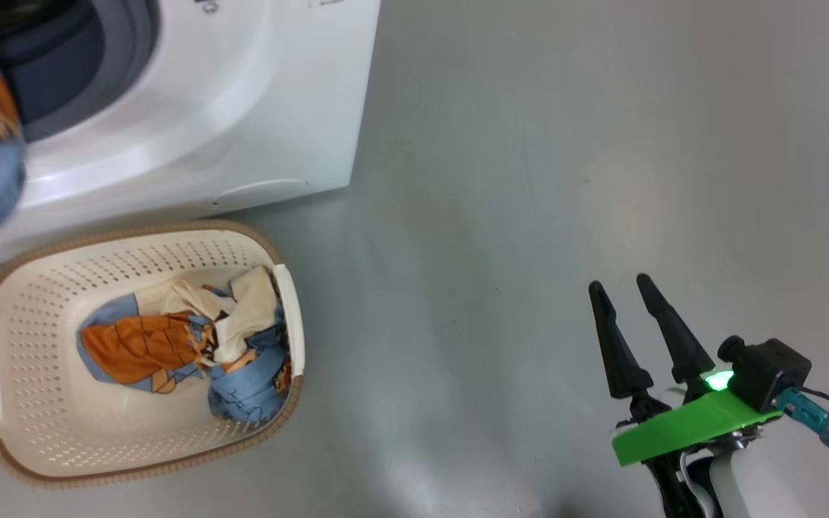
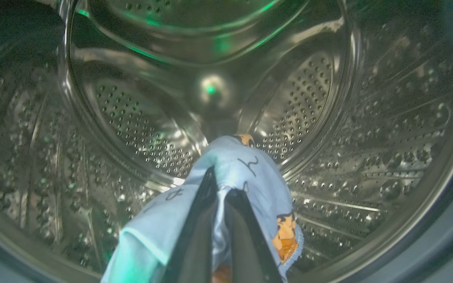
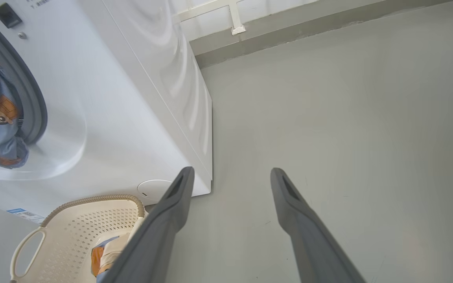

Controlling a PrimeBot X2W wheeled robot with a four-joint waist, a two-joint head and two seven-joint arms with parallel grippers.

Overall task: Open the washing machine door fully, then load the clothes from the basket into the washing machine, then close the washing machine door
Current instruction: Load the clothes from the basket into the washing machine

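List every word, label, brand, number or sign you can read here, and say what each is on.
No text reads clearly.
Dark print on the washing machine front: cut off, blurred.
Small blue label low on the machine: too small to read.
Dark strokes on the blue garment: print marks, no legible word.

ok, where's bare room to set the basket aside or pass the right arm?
Free: the grey floor bordered by the washing machine, the basket and the right gripper, jaws open. Also the basket's left half. Crowded: basket's right end, piled with clothes, and the thin strip between basket and machine front.
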